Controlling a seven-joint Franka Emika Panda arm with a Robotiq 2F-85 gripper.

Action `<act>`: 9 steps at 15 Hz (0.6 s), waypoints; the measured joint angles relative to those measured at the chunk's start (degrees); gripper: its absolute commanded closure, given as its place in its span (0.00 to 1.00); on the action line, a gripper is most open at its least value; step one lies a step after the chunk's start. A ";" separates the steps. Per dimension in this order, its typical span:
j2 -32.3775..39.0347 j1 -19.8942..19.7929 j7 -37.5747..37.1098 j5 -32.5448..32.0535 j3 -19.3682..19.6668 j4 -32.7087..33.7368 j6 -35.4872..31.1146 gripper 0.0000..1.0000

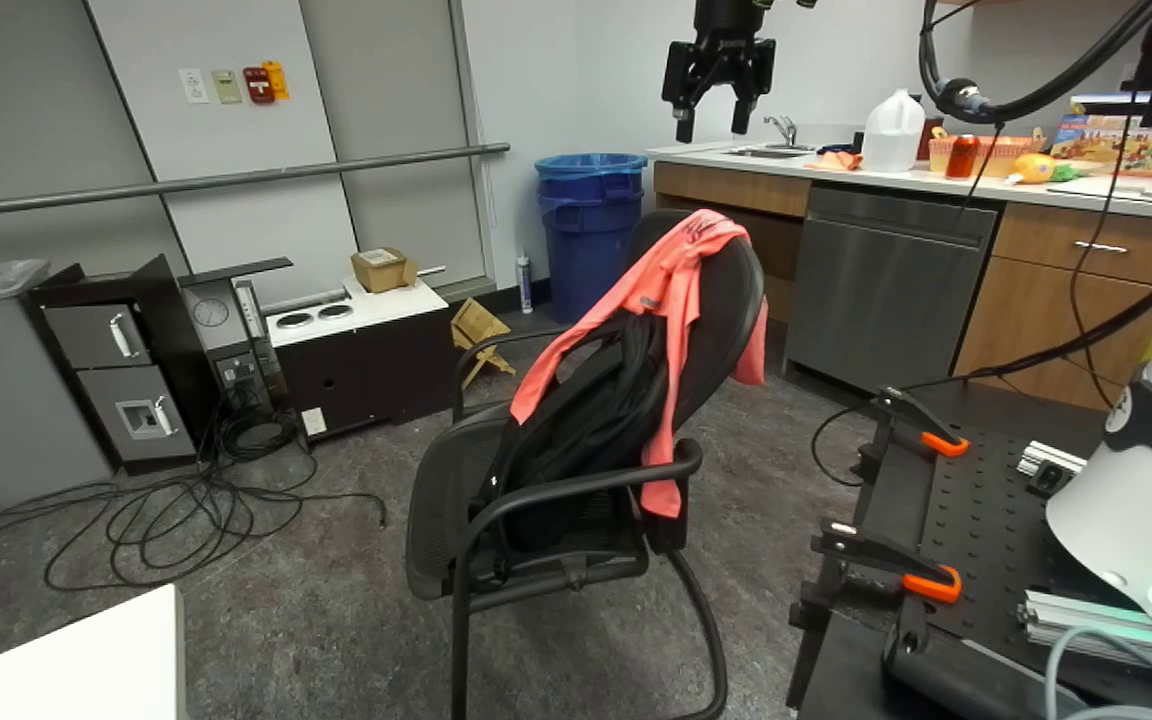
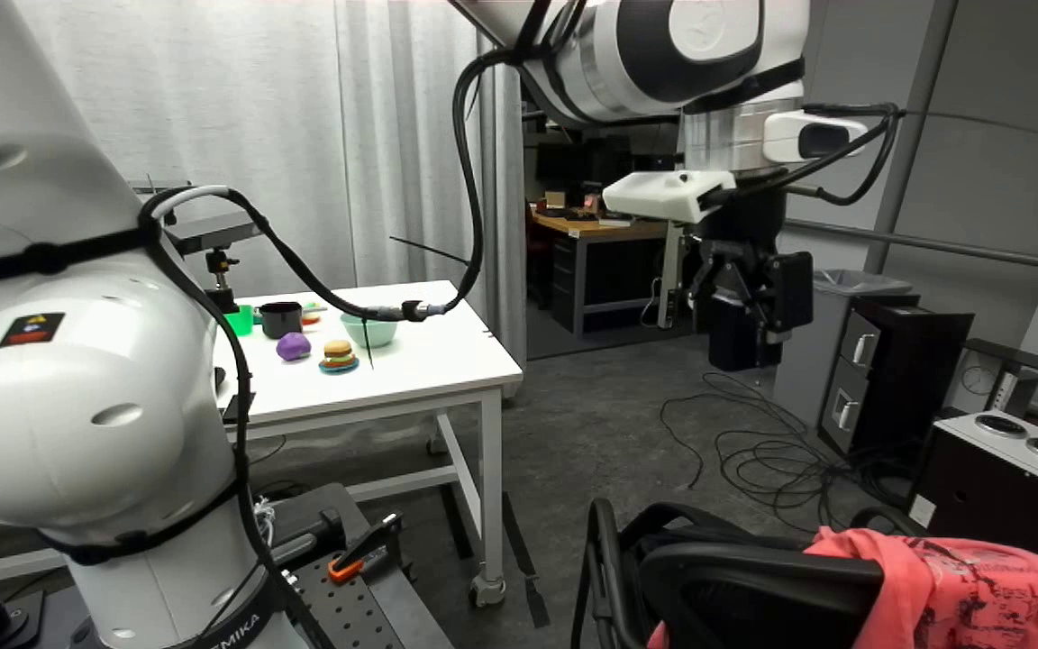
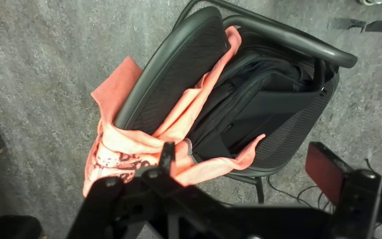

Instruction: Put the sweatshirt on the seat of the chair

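Note:
The coral sweatshirt (image 1: 678, 275) hangs draped over the chair's backrest in both exterior views, its printed body (image 2: 992, 590) on the rear side. One sleeve reaches down towards the seat. In the wrist view the sweatshirt (image 3: 174, 129) lies across the backrest, with a sleeve over the seat's edge. The black chair (image 1: 441, 495) has a mesh seat (image 3: 277, 146), mostly covered by a black backpack (image 1: 576, 425) leaning on the backrest. My gripper (image 1: 713, 128) is open and empty, high above the chair. It also shows in an exterior view (image 2: 758, 347) and the wrist view (image 3: 244, 156).
The chair's armrests (image 1: 576, 490) stand on both sides of the seat. The robot's black table (image 1: 976, 500) with orange-tipped clamps is near the chair. A white table (image 2: 420, 370) holds toys and bowls. Cables (image 1: 196, 520) lie on the floor beside a toy stove (image 1: 366, 350).

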State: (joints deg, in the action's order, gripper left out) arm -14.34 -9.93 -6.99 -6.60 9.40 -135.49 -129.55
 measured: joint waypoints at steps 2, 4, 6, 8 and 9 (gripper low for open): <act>0.88 -0.22 -1.00 -0.33 0.00 0.00 -0.89 0.00; 0.97 -0.23 -1.11 -0.34 -0.01 0.01 -0.95 0.00; 0.97 -0.24 -1.13 -0.34 -0.01 0.02 -0.95 0.00; 0.97 -0.24 -1.15 -0.34 -0.01 0.02 -0.95 0.00; 0.98 -0.24 -1.14 -0.35 -0.01 0.01 -0.95 0.00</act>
State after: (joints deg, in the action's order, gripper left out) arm -13.36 -10.17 -8.13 -6.94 9.38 -135.47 -130.50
